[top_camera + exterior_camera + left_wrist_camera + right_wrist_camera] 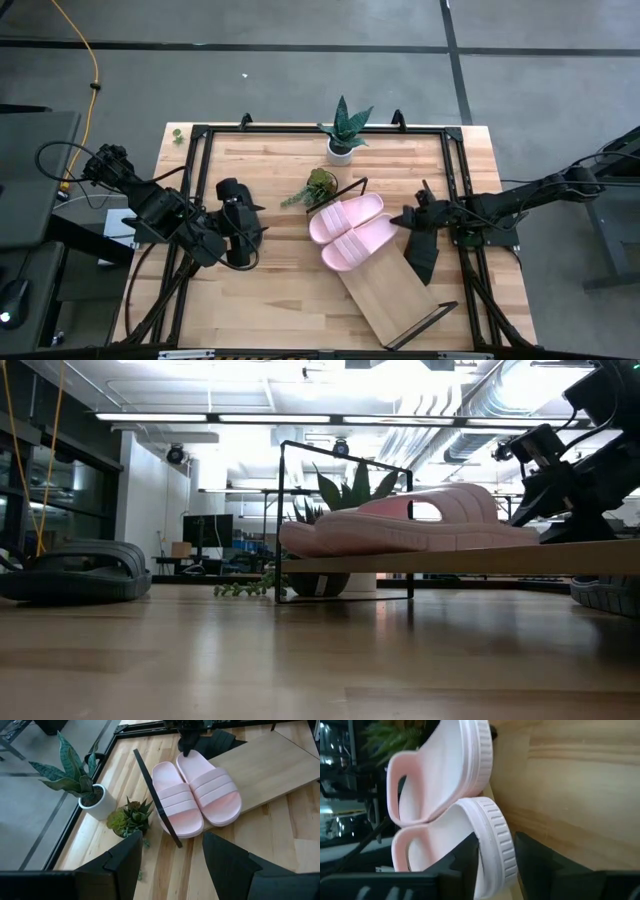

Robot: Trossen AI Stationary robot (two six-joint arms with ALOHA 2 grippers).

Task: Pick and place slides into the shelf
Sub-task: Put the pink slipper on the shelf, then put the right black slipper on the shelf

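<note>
The shelf (395,295) lies slantwise across the table (280,300), directly below the right gripper (408,220). Both pink slides (352,231) sit side by side on its far end, so by my reading half the job is done. The right gripper is at the heel of the nearer pink slide (492,845), fingers parted on either side of the heel rim; whether they press it, I cannot tell. One black slide (238,235) lies on the table beside the left gripper (170,865), which waits open and empty, facing the shelf. Another black slide (422,255) lies just below the right gripper, beside the shelf. Both are left to place.

A small succulent (318,187) and a potted plant (342,135) stand beyond the pink slides, close to the shelf's wire end (335,197).
</note>
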